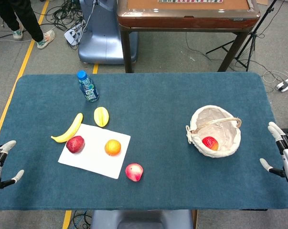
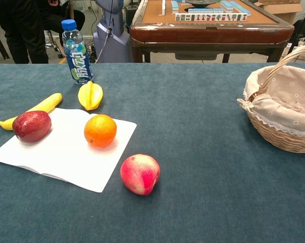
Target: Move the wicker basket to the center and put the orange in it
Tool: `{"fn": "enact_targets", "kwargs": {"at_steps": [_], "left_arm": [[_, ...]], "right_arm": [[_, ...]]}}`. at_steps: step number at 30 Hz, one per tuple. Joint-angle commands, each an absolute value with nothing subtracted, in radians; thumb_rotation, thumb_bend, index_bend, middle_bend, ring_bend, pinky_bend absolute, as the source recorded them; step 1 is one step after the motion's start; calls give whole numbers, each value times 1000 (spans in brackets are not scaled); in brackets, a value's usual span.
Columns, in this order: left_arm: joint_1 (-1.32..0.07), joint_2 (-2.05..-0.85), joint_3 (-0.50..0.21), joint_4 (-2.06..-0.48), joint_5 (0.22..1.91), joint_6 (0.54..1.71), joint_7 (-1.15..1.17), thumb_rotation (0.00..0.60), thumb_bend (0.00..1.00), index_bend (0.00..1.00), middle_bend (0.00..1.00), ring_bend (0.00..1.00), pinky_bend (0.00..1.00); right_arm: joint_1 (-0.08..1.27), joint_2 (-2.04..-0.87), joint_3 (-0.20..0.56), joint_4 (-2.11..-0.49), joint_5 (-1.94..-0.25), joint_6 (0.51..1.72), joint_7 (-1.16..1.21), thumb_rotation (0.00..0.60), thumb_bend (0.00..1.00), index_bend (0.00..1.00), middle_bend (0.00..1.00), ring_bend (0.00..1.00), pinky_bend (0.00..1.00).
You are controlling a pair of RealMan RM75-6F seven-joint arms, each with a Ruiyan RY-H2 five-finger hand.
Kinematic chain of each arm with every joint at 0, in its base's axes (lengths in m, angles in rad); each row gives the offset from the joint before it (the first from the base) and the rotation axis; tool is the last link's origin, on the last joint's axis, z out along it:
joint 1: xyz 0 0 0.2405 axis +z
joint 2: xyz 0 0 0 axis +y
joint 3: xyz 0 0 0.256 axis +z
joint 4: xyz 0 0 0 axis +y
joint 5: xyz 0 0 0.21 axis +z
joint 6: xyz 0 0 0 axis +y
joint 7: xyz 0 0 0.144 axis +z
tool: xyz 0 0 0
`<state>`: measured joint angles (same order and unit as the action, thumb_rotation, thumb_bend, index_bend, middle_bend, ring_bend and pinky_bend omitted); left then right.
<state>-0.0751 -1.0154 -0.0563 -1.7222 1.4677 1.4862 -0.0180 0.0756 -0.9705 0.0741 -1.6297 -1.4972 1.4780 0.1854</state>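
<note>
both hands [image 1: 1, 164] [image 1: 283, 155] empty, fingers apart; orange [image 1: 112, 147] on paper [image 1: 89, 160], basket [image 1: 227, 143] far right.

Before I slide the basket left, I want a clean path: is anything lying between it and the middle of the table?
Nothing visible. The wicker basket sits right of center, and the blue cloth between it and the middle is bare. The orange and other fruit lie further left, on and around the white paper. The right hand waits open at the table's right edge.
</note>
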Motion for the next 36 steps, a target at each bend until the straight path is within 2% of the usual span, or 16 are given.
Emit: {"fn": "enact_targets", "kwargs": {"at_steps": [1,8,15,21,24,29,36], "left_arm": [[-76,-1016,-57,-1721,1468,1485,-16,600,260,134,150,133,160],[-77,-1015,-56,-1721,1470,1487,-17,600,260,134,150,133,160],[-77,-1020,-54,-1720,1469,1484,-23,600,260,134,150,133,160],[-72,-1021,-54,-1717,1466,1489,-27,600,260,134,150,133,160],[-69,-1019,-52,-1716,1461,1489,-28,600,260,134,150,133,160],[-66,-1016,-51,-1717,1459,1490,-26,600,260,134,150,133,160],[-59,-1012,-51,-1718,1451,1494,-25,600,260,134,150,133,160]], "right_arm": [[75,-973,73,-1627,-1498,1478,187,600,211,0,91,100,302],[82,-968,75,-1632,-1508,1474,179,600,211,0,95,101,302],[147,-939,96,-1667,-1535,1413,124,600,211,0,95,101,302],[237,-908,143,-1744,-1470,1291,45,600,204,0,90,98,285],[300,-901,175,-1777,-1408,1207,-21,600,174,0,73,72,217],[390,-943,213,-1749,-1341,1111,-81,600,139,0,78,64,200],[476,-1008,224,-1687,-1271,1014,-135,600,136,10,152,78,199]]}}
